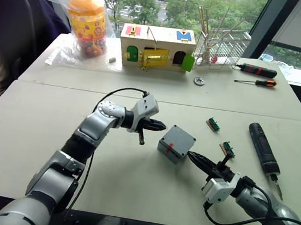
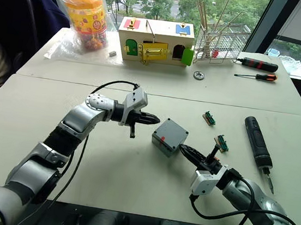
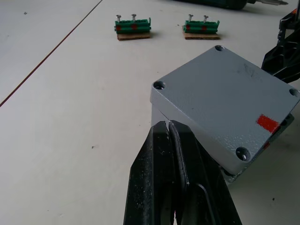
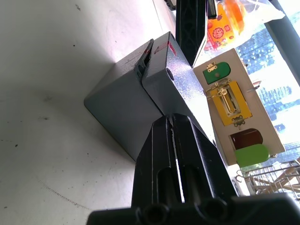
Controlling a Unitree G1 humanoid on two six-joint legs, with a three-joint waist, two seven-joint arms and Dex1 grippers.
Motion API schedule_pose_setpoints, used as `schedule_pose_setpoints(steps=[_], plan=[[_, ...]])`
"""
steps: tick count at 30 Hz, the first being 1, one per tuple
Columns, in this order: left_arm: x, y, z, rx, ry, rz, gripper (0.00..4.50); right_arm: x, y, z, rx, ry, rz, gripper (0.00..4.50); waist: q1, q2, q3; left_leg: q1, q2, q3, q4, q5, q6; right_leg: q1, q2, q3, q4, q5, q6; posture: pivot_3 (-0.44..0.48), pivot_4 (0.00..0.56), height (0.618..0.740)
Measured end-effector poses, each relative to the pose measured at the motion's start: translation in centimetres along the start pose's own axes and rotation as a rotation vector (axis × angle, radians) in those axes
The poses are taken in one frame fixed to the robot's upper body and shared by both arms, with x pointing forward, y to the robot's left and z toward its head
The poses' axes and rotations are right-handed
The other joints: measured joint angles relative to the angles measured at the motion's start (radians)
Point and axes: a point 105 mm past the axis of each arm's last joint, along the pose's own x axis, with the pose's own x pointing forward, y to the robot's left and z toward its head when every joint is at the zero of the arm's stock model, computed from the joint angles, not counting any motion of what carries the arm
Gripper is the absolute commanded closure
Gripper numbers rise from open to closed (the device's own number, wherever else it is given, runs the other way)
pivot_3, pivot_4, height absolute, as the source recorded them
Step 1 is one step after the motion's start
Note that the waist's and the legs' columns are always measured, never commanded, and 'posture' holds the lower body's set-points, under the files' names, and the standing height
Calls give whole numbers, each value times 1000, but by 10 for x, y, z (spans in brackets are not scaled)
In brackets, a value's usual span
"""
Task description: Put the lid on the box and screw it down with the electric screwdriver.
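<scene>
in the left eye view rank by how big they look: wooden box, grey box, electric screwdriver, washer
1. wooden box
2. electric screwdriver, though the grey box looks about as big and both lie nearer the camera than the wooden box, so unsure
3. washer, clearly smallest

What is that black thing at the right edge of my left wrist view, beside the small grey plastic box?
Observer: That is the robot's right gripper. Its two black fingers are shut, and their tips rest against the small grey plastic box.
Visitor: Where is the power tool for the screws?
Observer: The thick black cylindrical electric screwdriver lies on the table to the robot's right of the box. Neither gripper is touching it.
Visitor: Is the cover fully seated?
Observer: Probably not. The right wrist view shows a gap under one corner of the flat square grey plastic lid.
</scene>
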Motion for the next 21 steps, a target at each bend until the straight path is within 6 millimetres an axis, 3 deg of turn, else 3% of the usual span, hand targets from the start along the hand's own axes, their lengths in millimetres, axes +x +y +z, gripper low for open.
schedule_pose_setpoints(steps=[21], plan=[[-4,-4,-12,-9,29,3,4500,4,-1,6,-4,-22,5,4455,0,0,0,0,0,0,0,0,0,0,0,0,0,0,0,0,150,740]])
